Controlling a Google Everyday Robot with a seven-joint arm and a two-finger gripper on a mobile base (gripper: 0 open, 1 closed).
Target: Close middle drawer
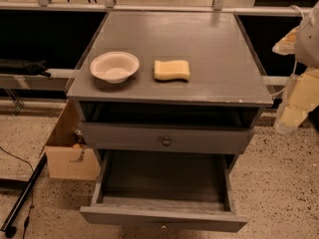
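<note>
Middle drawer (163, 190) pulled out above speckled floor (279, 193); gripper (291, 114) hangs beside grey cabinet (174, 44), state unclear.

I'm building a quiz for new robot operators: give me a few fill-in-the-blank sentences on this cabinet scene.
1. The middle drawer stands wide ___.
2. On the cabinet top, a white ___ sits beside the yellow sponge.
3. The gripper hangs at the picture's ___ edge, away from the drawer.
Missing words: open; bowl; right.
</note>
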